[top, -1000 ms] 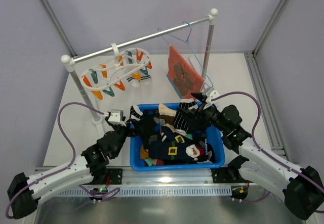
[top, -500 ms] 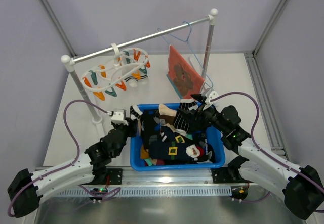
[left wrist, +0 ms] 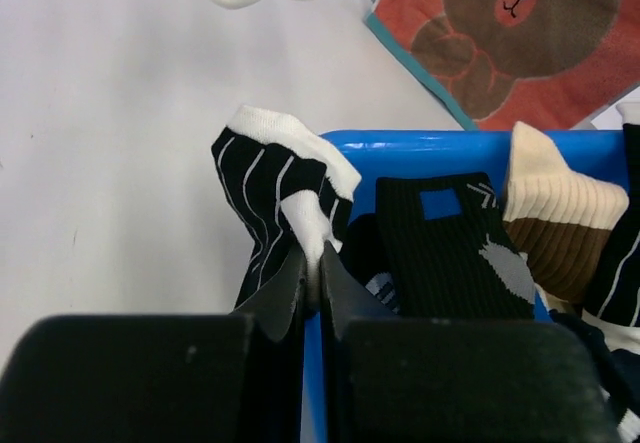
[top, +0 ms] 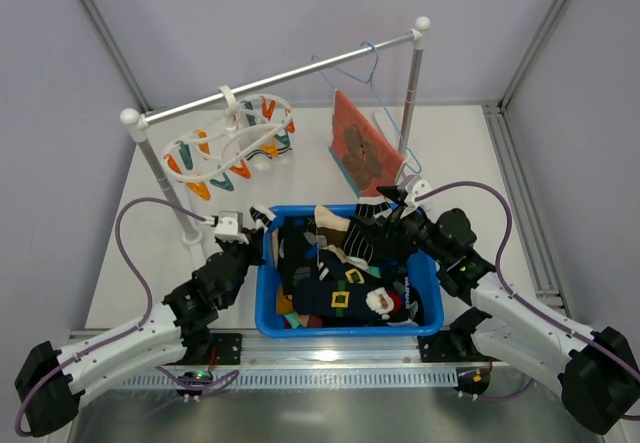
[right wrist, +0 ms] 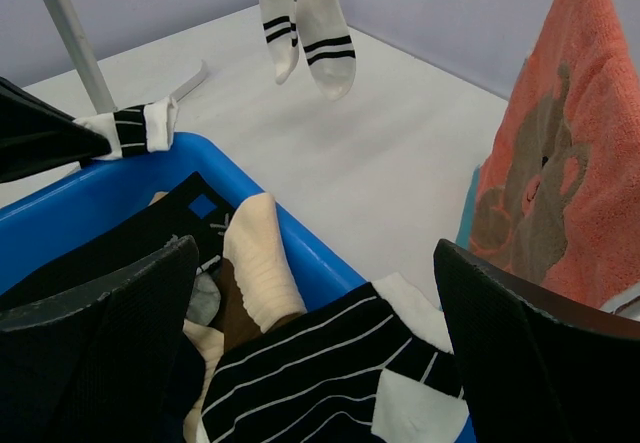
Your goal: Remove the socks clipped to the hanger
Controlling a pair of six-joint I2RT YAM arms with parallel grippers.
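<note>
On white table [top: 470, 153]: 1 blue plastic bin [top: 350, 330], heaped with dark and cream laundry [top: 340, 298]. Behind it, 1 silver rail [top: 320, 64] carried on 2 white posts, running left to right. Hooked over rail close to right post [top: 411, 93]: 1 pale-blue wire coat hanger [top: 374, 75], draped with orange cloth [top: 360, 148] bearing brown bear print and teal edging, lower corner near bin's far rim.

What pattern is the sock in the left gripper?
The sock is black with thin white stripes, white cuff; clearest in left wrist view.
</note>
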